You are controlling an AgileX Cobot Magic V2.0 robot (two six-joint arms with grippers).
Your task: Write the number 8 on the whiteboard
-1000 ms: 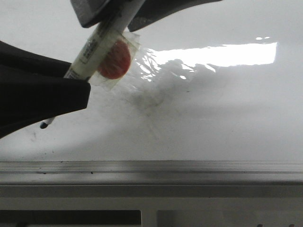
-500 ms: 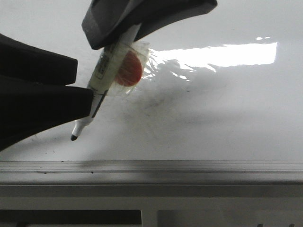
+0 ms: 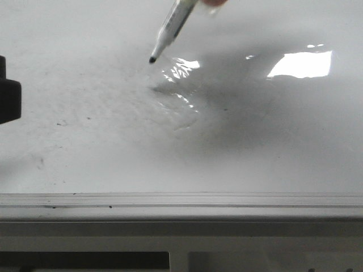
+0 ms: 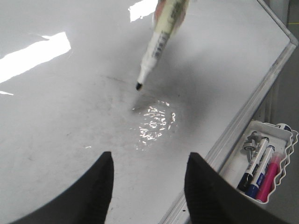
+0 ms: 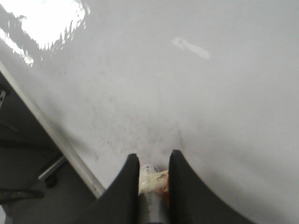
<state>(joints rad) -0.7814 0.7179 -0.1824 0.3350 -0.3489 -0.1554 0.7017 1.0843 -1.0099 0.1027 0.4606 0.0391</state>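
The whiteboard [image 3: 272, 147] fills the front view, glossy, with glare and faint grey smudges. No drawn number 8 shows on it. My right gripper [image 5: 152, 157] is shut on the marker pen [image 5: 148, 171]. The gripper itself is out of the front view. There the pen [image 3: 173, 25] slants down from the top edge, black tip [image 3: 152, 59] uncapped, above a wrinkled film patch [image 3: 178, 105]. I cannot tell if the tip touches the board. My left gripper [image 4: 148, 161] is open and empty over the board, short of the pen [image 4: 159, 42]. Only a dark part of it [image 3: 7, 93] shows at the front view's left edge.
A grey metal rail [image 3: 181, 204] runs along the board's near edge. Beyond the rail in the left wrist view [image 4: 243, 126], a white tray [image 4: 275, 140] holds spare markers [image 4: 257, 163], blue and pink among them. Small dark specks [image 3: 59, 123] dot the board.
The right gripper has carried the pen up and to the right, out of the top of the front view. The left gripper has drawn back to the left edge.
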